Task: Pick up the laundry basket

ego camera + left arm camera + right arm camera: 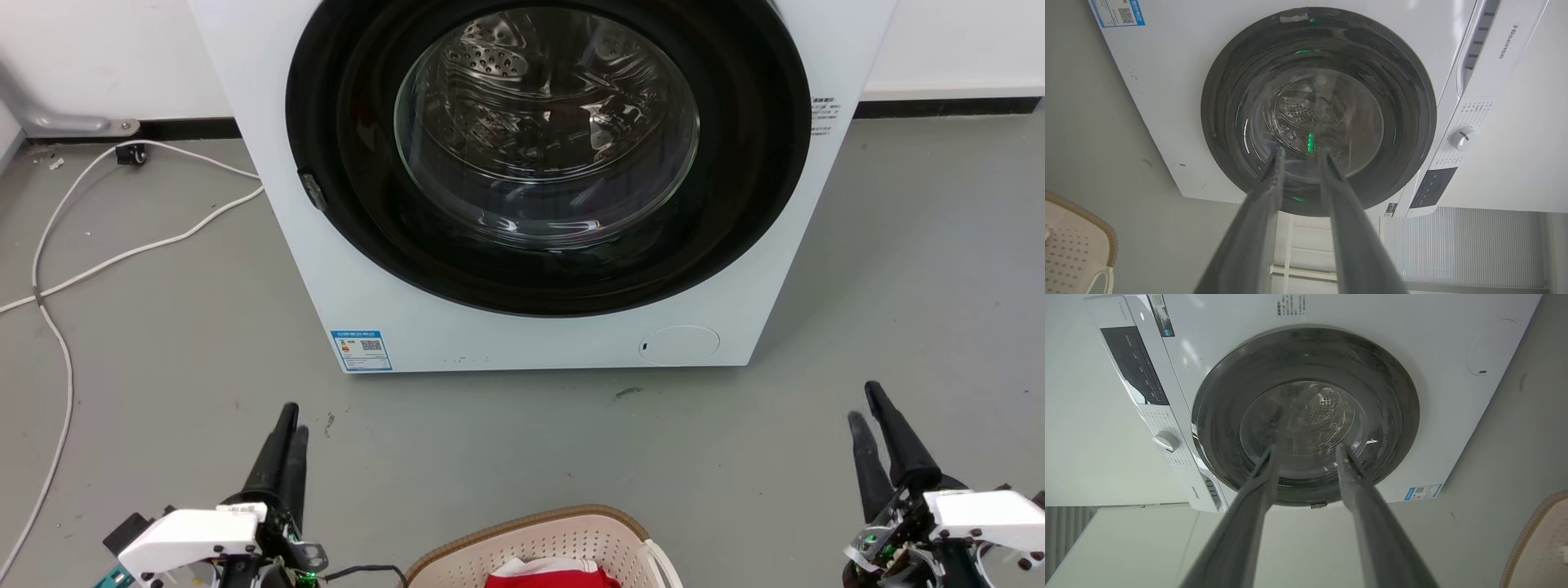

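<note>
Jaws, left and right, spread empty, flanking the laundry basket (563, 541), pointing forward.

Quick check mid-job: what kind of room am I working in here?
Likely a laundry area: a white front-loading washing machine stands on a grey floor, and a laundry basket holding red cloth sits before it.

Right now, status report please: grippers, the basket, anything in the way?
Left gripper, right gripper: open, empty. Laundry basket on floor between them, untouched, red cloth inside. Washing machine just beyond; white cable off left.
</note>
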Tool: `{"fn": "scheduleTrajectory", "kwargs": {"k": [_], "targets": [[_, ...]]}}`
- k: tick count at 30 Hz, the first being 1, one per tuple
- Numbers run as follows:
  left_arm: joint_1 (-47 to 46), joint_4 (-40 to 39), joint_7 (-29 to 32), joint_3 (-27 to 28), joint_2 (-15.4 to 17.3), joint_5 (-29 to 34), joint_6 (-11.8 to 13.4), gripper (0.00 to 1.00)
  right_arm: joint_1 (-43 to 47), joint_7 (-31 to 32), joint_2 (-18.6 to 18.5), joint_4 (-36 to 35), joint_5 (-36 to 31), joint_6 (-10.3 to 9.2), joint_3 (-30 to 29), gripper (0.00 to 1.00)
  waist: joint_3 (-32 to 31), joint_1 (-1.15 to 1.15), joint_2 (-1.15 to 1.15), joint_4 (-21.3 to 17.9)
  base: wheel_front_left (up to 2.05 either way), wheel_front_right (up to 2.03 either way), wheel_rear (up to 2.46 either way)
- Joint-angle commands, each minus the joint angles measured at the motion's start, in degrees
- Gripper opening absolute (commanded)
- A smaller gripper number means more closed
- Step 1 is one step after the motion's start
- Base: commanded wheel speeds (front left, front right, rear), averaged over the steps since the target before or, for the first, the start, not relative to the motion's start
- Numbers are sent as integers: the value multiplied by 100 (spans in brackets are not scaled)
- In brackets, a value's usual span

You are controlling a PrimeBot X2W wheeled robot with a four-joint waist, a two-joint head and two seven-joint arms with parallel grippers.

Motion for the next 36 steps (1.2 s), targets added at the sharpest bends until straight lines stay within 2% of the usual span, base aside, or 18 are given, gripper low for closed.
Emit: {"fn": "scheduleTrajectory", "kwargs": {"k": [1,8,13,21,36], "targets": [[-104,-105,-44,-46,22,10,-5,100,-96,-61,-7,-109,-27,0,50,100,1,0,0,-2,0,0,0],[-149,-250,-269,-255,49,206,-6,100,-95,-276,-7,-187,-207,0,214,100,1,0,0,-4,0,0,0],[-182,-391,-407,-333,94,668,-7,100,-111,-411,-7,-233,-591,0,261,100,-1,0,0,-5,0,0,0],[-181,-654,-604,-389,61,1795,-9,100,-122,-607,-1,-418,-1800,0,310,100,4,0,0,-10,0,0,0],[-158,-843,-930,-517,60,3547,-12,100,-84,-932,9,-611,-3885,0,504,100,14,0,0,-16,0,0,0]]}}
